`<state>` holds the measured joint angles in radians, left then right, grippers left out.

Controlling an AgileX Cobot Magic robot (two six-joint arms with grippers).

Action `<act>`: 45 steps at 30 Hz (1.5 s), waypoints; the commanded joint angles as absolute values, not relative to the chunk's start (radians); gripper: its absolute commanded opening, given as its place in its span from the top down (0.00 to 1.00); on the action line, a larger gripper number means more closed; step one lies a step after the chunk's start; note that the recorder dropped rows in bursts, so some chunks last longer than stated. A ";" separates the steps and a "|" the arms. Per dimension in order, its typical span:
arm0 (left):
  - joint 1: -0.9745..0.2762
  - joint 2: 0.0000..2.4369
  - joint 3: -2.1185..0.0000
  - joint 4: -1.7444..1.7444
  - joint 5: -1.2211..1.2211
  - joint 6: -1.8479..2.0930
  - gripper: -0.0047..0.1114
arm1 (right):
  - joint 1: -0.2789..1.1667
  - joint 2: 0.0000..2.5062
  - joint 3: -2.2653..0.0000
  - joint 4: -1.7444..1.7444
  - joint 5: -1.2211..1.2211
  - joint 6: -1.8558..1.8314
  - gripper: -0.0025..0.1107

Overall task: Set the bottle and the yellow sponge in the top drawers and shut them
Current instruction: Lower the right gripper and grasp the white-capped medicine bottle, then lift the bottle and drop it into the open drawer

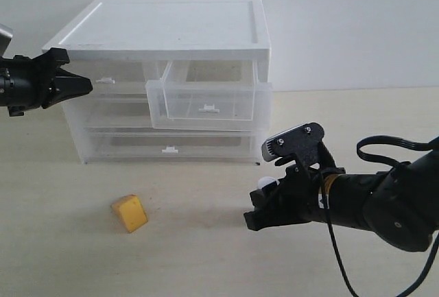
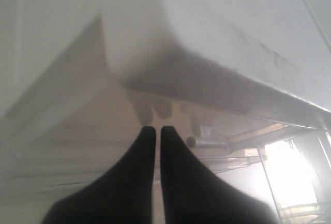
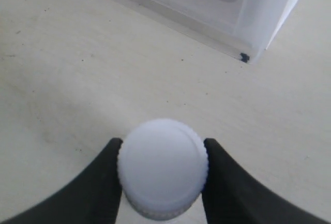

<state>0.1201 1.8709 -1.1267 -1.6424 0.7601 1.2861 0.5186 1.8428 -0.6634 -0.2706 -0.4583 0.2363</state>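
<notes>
The bottle's white cap (image 3: 163,164) sits between the two black fingers of my right gripper (image 3: 163,151), which press on both its sides. In the exterior view that gripper (image 1: 264,197) is low over the table at front right, and only the bottle's white cap (image 1: 266,182) shows. The yellow sponge (image 1: 129,212) lies alone on the table at front left. The right top drawer (image 1: 206,98) is pulled out and looks empty. The left top drawer (image 1: 113,74) is pushed in. My left gripper (image 1: 86,86) is shut and empty at the cabinet's left front corner, with its fingertips (image 2: 147,133) almost together.
The white cabinet (image 1: 171,33) stands at the back of the table with two full-width drawers (image 1: 168,147) lower down, both pushed in. Its bottom corner (image 3: 248,22) shows beyond the bottle. A black cable (image 1: 384,147) loops over the right arm.
</notes>
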 commanded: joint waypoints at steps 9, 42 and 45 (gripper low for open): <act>0.116 1.873 -1.142 -1.668 0.722 1.295 0.93 | 0.522 1.615 -0.659 -0.268 -0.210 0.281 0.98; 0.116 1.873 -1.142 -1.669 0.725 1.295 0.93 | 0.522 1.484 -0.935 -0.365 -0.416 0.870 0.98; 0.116 1.873 -1.142 -1.669 0.725 1.295 0.93 | 0.522 1.567 -0.980 -0.424 -0.465 0.942 0.98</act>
